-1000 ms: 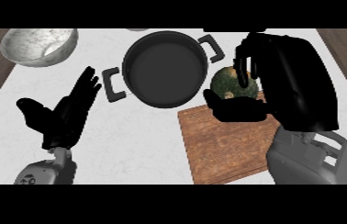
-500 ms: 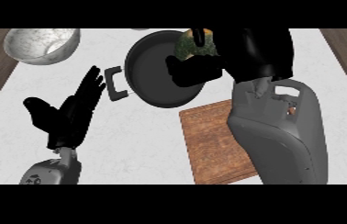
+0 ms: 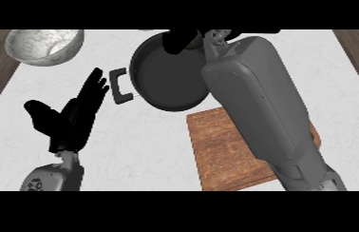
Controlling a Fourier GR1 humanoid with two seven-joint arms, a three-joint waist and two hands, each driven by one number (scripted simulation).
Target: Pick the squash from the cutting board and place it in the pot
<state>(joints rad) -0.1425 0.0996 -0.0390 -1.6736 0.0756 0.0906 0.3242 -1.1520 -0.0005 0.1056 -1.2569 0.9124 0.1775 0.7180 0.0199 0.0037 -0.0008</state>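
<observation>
The right hand (image 3: 180,40) hangs over the far rim of the pot (image 3: 163,86), its grasp impossible to tell and the squash hidden from sight, while the left hand (image 3: 70,118) rests open, left of the pot.

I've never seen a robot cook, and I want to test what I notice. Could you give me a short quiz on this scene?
1. True or false: the bowl stands off the cutting board, at the far left of the counter.
2. Which arm stretches over the cutting board towards the pot?
A. the left forearm
B. the right forearm
C. both
3. Fill in the word: the left hand, left of the pot, is ___ and holds nothing.

Key: 1 true; 2 B; 3 open.
</observation>
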